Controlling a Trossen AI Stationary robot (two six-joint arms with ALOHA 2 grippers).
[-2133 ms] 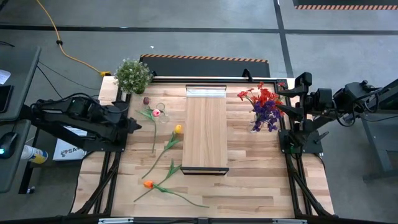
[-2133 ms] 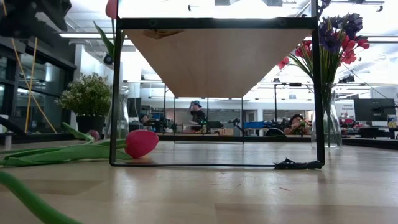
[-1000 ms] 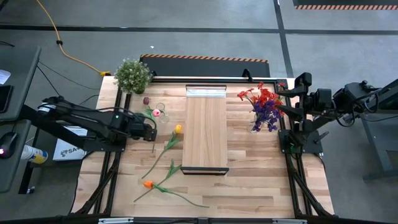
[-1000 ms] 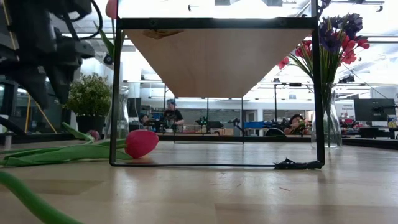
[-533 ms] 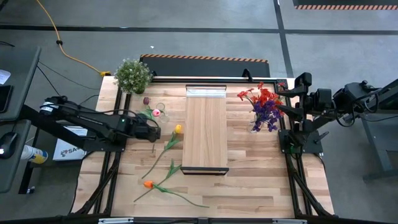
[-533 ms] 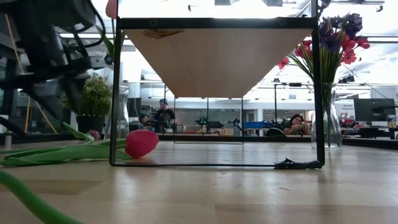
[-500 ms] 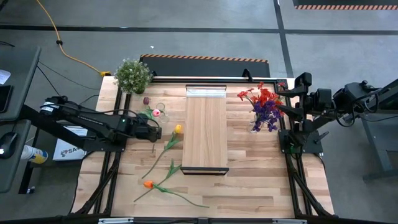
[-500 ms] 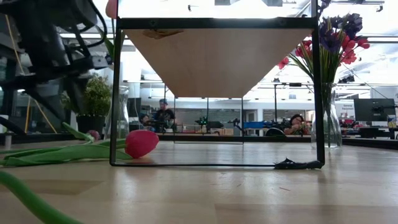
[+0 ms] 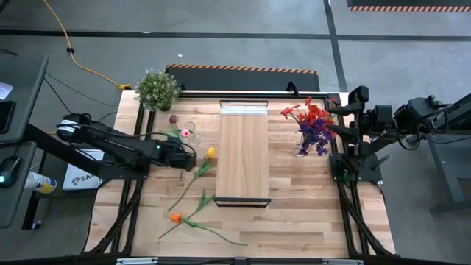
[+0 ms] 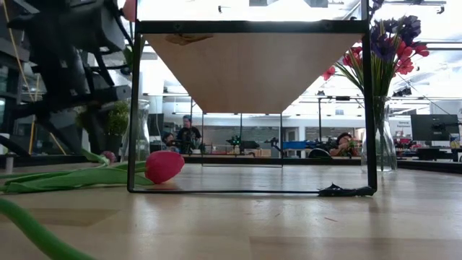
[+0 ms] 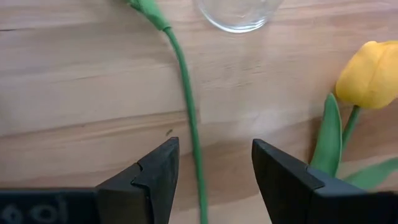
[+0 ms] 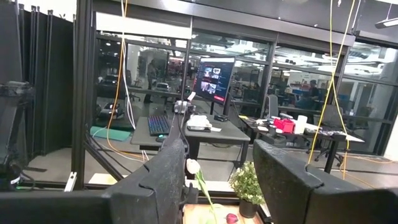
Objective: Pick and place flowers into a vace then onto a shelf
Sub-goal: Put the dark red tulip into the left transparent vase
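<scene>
Around the work area: a bushy potted plant (image 9: 157,88) at the far left corner of the plank table (image 9: 294,221), a small clear glass vase (image 9: 190,130) just beside a pink flower (image 9: 185,133), and a dark maroon bud (image 9: 173,118) lying nearby. In the middle, a long narrow shelf (image 9: 243,158) of light wood, raised on a thin black frame, with a pale strip at its far end. To its right, a clear vase (image 9: 306,147) already filled with red and purple flowers (image 9: 314,121).

Nothing between the left gripper (image 11: 211,171) and the table; open, fingers set on either side of a thin green stem (image 11: 189,118) without touching it. Beside it, a yellow tulip (image 11: 368,74), smooth and rounded, with a pointed leaf. An orange flower (image 9: 175,218) with a long stem nearer the front edge.

Right gripper (image 12: 217,177) off the table's right side, fingers apart, holding nothing.
</scene>
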